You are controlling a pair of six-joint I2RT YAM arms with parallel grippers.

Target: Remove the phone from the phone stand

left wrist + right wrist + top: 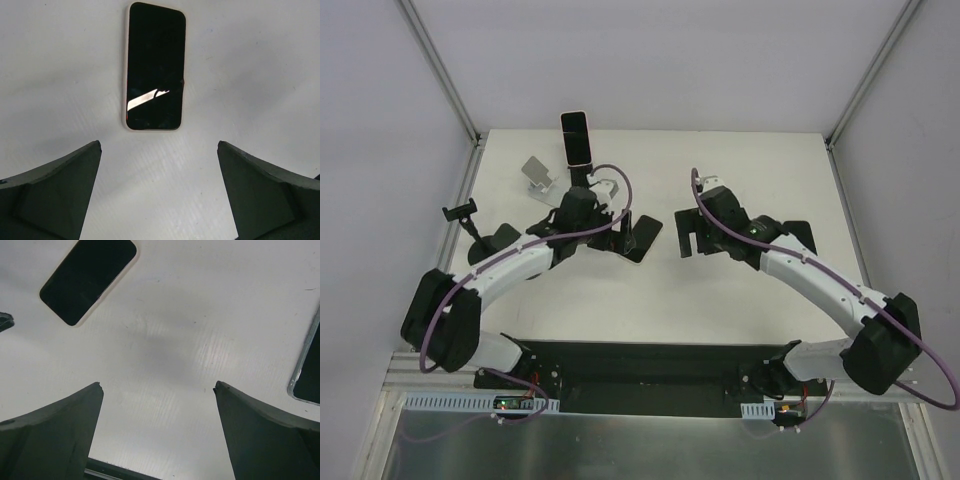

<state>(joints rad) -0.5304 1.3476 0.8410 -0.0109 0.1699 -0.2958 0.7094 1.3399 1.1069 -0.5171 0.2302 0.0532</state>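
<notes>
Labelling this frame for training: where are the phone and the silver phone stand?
phone (154, 65): left wrist view, middle of its dark screen.
silver phone stand (536, 168): top view, its tilted grey plate.

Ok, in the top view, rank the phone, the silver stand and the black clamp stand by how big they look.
1. phone
2. silver stand, slightly smaller
3. black clamp stand, smallest as it shows, though the left arm may hide its base

Glossy black glass on the phone (154, 65) — matt, faintly ribbed white table (260, 75)
</notes>
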